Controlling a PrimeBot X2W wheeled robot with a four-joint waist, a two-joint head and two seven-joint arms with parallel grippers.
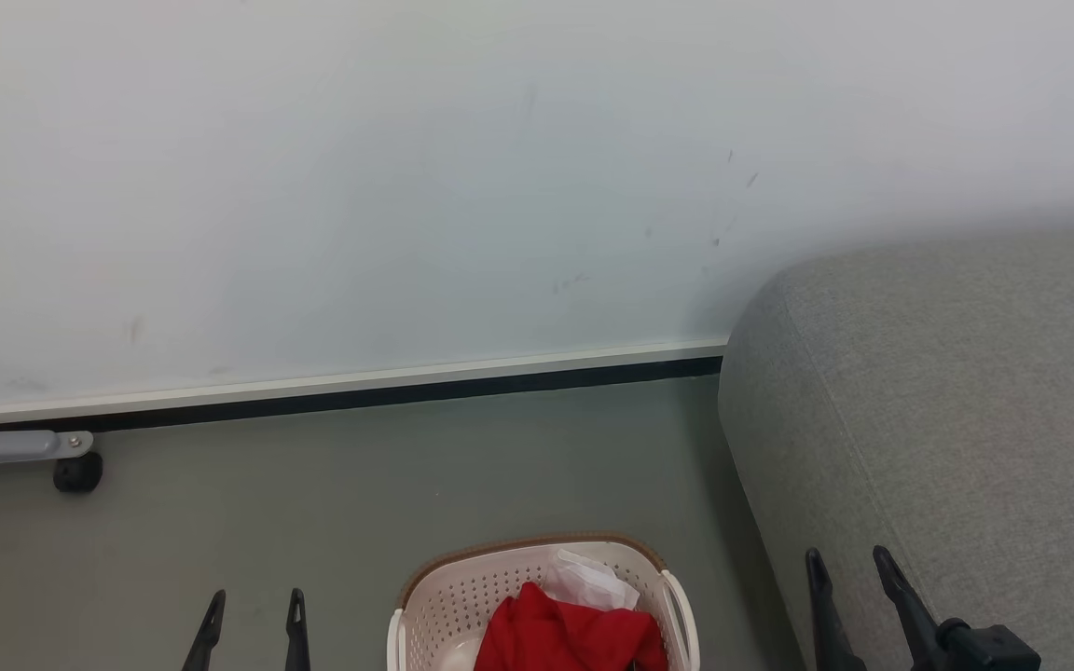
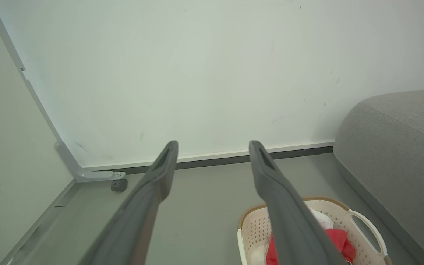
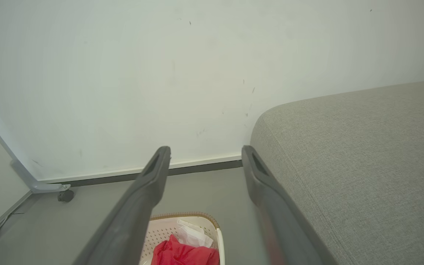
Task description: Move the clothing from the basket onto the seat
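Head view: basket [image 1: 444, 606] near seat [image 1: 947, 401] edge

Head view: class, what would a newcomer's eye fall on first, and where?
The bright red clothing stands out first, heaped in the cream basket on the floor at bottom centre. Next comes the big grey seat on the right, beside the basket. The left tool and right tool stand open at the bottom edge.
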